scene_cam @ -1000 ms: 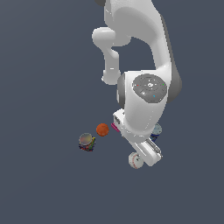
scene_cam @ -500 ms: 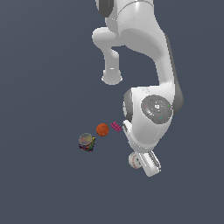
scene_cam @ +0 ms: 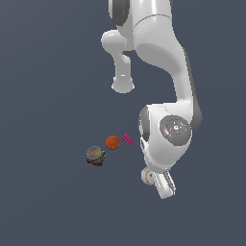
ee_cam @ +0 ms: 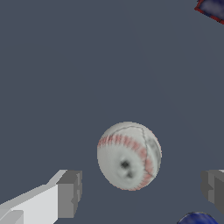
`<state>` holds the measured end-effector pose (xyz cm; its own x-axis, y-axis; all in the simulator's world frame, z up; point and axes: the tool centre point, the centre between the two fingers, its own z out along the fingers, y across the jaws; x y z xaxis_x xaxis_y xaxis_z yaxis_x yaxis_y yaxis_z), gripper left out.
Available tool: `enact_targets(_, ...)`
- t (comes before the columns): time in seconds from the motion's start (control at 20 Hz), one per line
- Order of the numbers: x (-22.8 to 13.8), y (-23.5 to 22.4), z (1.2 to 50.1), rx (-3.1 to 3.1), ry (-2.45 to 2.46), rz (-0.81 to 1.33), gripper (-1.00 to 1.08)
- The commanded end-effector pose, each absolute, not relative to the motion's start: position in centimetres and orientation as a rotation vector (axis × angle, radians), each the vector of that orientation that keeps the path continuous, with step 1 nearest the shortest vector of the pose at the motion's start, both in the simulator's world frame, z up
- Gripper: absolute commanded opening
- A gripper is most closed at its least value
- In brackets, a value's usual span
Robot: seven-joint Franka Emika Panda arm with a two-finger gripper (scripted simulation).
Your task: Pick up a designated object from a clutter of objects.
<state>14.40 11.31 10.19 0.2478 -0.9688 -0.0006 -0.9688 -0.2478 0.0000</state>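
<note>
The designated object, a white baseball (ee_cam: 129,155) with red stitching, lies on the dark floor. In the wrist view it sits between and just ahead of my two grey fingers (ee_cam: 70,193), untouched by either. My gripper (ee_cam: 142,190) is open with nothing in it. In the exterior view the baseball (scene_cam: 148,177) peeks out beside the white hand of the gripper (scene_cam: 163,185), which hangs directly over it. The rest of the clutter of objects lies toward the exterior view's left: an orange ball (scene_cam: 112,142), a tiny pink block (scene_cam: 127,139) and a multicoloured can (scene_cam: 95,156).
A rounded blue object (ee_cam: 197,218) shows at the wrist view's edge close to one finger. A dark blue item with a red rim (ee_cam: 212,8) lies farther off. The arm's big wrist joint (scene_cam: 170,132) hides the floor behind it.
The arm's wrist has swung toward the exterior view's right and lower, bringing the hand closer over the baseball. The baseball, orange ball, block and can have not moved.
</note>
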Motion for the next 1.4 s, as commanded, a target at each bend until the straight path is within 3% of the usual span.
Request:
enact_targets(0.0,14.5,11.4,9.9,-2.466,1.946,0.000,1.00)
enact_targets(1.1,14.5,11.5,4.8,-2.461,1.952,0.000,1.00)
enact_targets(1.15,14.5,11.5,4.8,-2.461,1.952,0.000,-1.00)
enact_targets(1.35,14.5,11.5,4.8,-2.461,1.952,0.000,-1.00)
